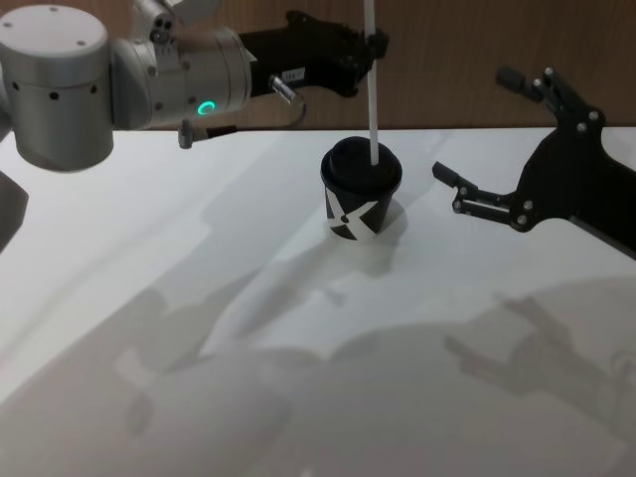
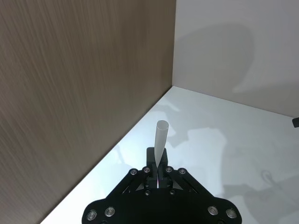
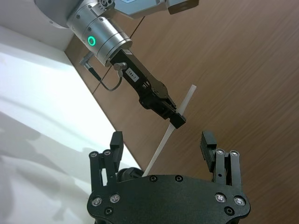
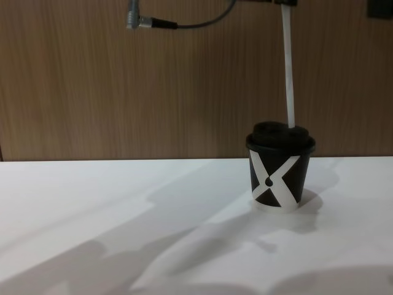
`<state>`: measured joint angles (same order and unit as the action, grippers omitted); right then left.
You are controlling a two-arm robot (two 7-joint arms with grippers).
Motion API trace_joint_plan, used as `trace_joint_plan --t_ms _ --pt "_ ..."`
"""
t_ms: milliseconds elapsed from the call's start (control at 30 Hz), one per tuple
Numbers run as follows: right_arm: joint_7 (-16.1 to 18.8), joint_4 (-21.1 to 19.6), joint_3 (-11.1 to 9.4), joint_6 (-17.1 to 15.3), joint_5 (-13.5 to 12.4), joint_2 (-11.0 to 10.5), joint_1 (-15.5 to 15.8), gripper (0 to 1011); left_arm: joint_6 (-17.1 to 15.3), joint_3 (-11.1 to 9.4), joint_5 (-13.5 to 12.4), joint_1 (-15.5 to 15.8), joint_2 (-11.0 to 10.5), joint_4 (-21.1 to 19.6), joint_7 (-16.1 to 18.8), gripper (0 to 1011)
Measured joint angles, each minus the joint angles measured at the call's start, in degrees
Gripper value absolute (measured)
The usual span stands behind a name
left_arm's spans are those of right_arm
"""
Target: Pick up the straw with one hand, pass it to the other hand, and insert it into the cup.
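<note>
straw: thin white tube [image 1: 372, 89], close to upright and leaning a little in the chest view; its lower end meets the top of the cup's lid, but whether it has gone through i cannot tell.
cup: black paper cup [image 1: 360, 211] with a white x mark and a black domed lid [image 1: 360, 164], standing upright on the desk toward the back, near the middle.
left pincer: [image 1: 376, 42] closed on the straw high up its length, straight above the cup; the silver arm reaches in from the left along the back wall.
right pincer: [image 1: 479, 126] fingers spread wide and holding nothing, to the right of the cup and apart from it.
desk: plain white top [image 1: 199, 298].
wall: wood-grain panel [image 4: 92, 80] just behind the desk.
cable: dark lead with a metal plug [image 4: 147, 23] hanging by the left wrist.
</note>
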<state>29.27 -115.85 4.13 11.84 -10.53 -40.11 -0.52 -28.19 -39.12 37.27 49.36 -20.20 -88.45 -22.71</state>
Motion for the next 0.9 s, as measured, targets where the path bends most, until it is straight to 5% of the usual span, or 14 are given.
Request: trace_joint_plan --t_ms 900 --pt "0.0 0.0 0.0 0.0 0.0 0.0 0.0 1001 0.0 -0.7 -0.9 0.4 1.0 2.0 -0.9 14"
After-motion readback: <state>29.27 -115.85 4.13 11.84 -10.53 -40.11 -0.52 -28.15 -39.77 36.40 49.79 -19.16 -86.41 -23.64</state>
